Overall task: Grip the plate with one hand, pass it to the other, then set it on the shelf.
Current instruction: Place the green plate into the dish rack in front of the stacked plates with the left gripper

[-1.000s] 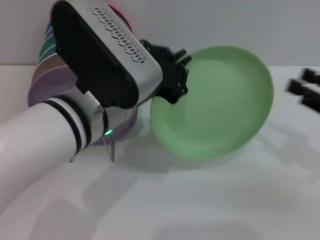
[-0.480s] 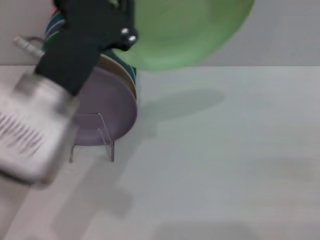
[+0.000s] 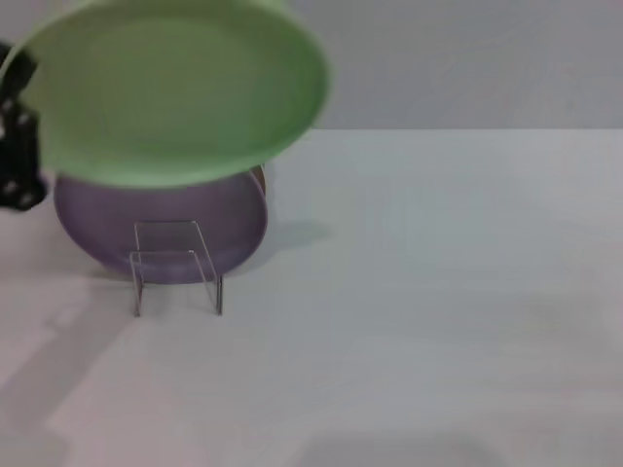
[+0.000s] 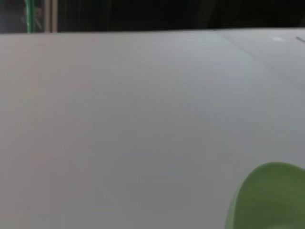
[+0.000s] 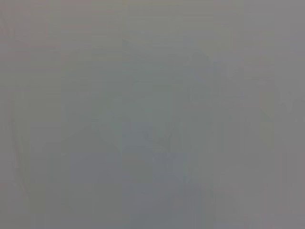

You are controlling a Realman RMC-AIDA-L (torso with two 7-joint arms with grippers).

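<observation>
The pale mint-green plate (image 3: 175,92) hangs in the air at the upper left of the head view, tilted, right above the shelf (image 3: 176,270) and hiding the tops of the plates standing in it. My left gripper (image 3: 21,112) shows only as a black piece at the left edge, against the plate's left rim and shut on it. In the left wrist view a slice of the plate's rim (image 4: 271,200) shows over the white table. The right gripper is out of view, and its wrist view shows only plain grey.
A lilac plate (image 3: 161,219) leans in the thin metal wire shelf, with the edge of another plate (image 3: 262,180) behind it. White table (image 3: 419,292) stretches to the right and front of the rack.
The left arm has swung the plate up and to the left, from the table's middle to above the shelf. Most of the arm has left the head view.
</observation>
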